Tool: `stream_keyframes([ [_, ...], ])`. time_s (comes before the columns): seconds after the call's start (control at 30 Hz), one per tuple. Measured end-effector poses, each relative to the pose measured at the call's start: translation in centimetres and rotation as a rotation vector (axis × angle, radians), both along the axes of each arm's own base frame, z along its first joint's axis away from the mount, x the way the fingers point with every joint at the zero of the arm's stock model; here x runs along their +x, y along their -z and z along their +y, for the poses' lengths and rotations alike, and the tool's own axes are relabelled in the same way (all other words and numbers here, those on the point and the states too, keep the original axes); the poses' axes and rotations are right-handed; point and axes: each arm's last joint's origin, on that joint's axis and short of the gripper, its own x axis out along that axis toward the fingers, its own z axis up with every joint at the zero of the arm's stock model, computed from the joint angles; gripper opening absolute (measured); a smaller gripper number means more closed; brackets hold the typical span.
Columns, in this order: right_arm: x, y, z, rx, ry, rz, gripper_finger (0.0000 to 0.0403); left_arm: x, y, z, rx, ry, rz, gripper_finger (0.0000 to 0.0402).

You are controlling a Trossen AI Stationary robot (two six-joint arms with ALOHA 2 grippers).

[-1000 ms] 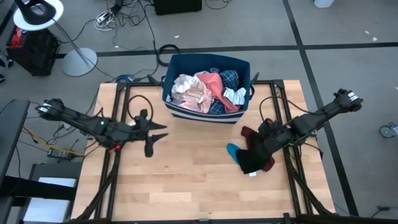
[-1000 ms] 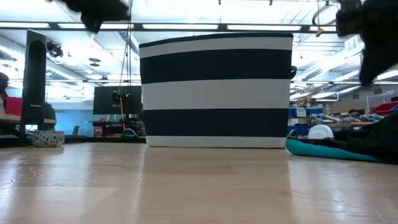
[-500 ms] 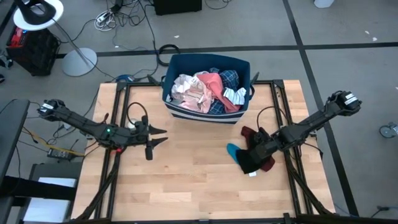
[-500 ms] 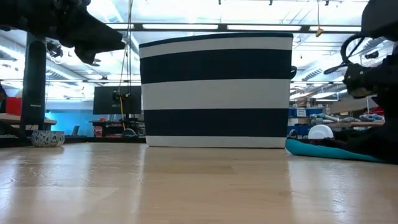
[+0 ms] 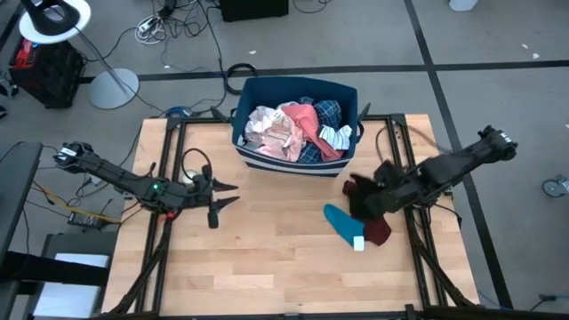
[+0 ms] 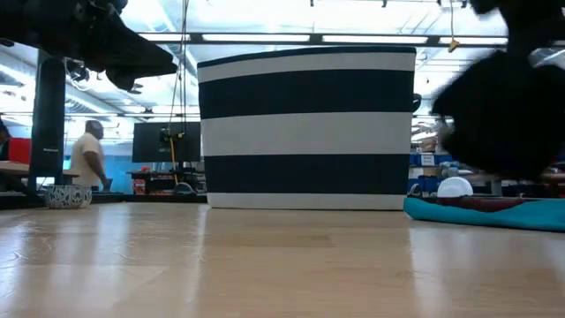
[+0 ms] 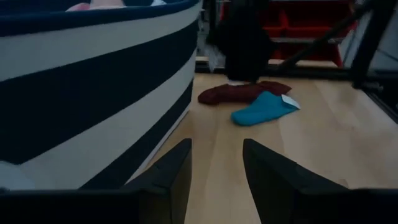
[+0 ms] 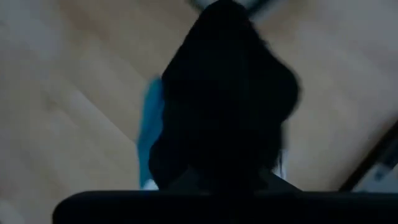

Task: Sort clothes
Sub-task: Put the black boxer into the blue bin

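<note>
- Big wooden table (image 5: pixel 267 258), light brown, with black rails down both sides.
- Dark blue bin (image 5: pixel 296 126) with a white stripe, at the far edge of the table, in the middle. Full of clothes (image 5: pixel 298 129): white, pink and blue plaid pieces piled together.
- In the low view, same bin (image 6: pixel 307 128) standing straight up on the wood.
- Left arm held well above the left side of the table. Left gripper (image 5: pixel 216 199) near the bin, with fingers (image 7: pixel 176 171) spread apart. Nothing between them, only bare wood.
- Right arm reaching in from the right side. Right gripper (image 5: pixel 369 197) pinched tight on a black cloth (image 5: pixel 365 201), lifted up off the table.
- Same black cloth (image 8: pixel 227 93) hanging dark and floppy in the right wrist view, filling most of it.
- Same black cloth (image 6: pixel 503 115) seen as a dark blur up in the air in the low view.
- Dark red cloth (image 5: pixel 378 230) flat on the table, just under the lifted one.
- Small teal sock (image 5: pixel 342 223) lying on the wood, touching the red cloth, with a white tag at its end.
- Teal sock (image 7: pixel 264 108) and red cloth (image 7: pixel 239 92) side by side, well apart from the bin.
- Person (image 6: pixel 88 155) far back in the room, past the table.
</note>
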Motion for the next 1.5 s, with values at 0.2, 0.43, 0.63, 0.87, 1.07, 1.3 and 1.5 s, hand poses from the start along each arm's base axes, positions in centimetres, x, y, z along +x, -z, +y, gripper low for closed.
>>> stream_keyframes([
  [0.2,-0.6,-7.7,-1.2,-0.147,-0.096,-0.223,0.0005,-0.3,-0.2,0.1,-0.004,0.022,-0.019,0.0150],
  [0.43,-0.3,-15.5,-3.9,-0.411,-0.178,-0.493,0.0004,-1.9,1.2,0.6,0.015,0.076,-0.075,0.0150],
  [0.63,2.7,-18.2,-6.8,-0.560,-0.232,-0.514,0.0004,-3.2,2.4,1.5,0.003,0.044,-0.142,0.0150],
  [0.87,8.4,-16.0,-11.8,-0.512,-0.271,-0.397,0.0005,-4.1,4.2,2.1,-0.009,0.069,-0.166,0.0150],
  [1.07,12.2,-12.7,-16.9,-0.306,-0.340,-0.383,0.0006,-4.5,3.9,2.4,0.017,0.188,-0.227,0.0150],
  [1.3,14.8,-8.9,-21.3,-0.200,-0.302,-0.308,0.0028,-5.3,4.0,3.0,0.033,0.154,-0.224,0.0150],
  [1.5,17.2,-4.0,-23.3,-0.059,-0.287,-0.139,0.0079,-5.9,4.0,3.1,0.040,0.162,-0.233,0.0150],
])
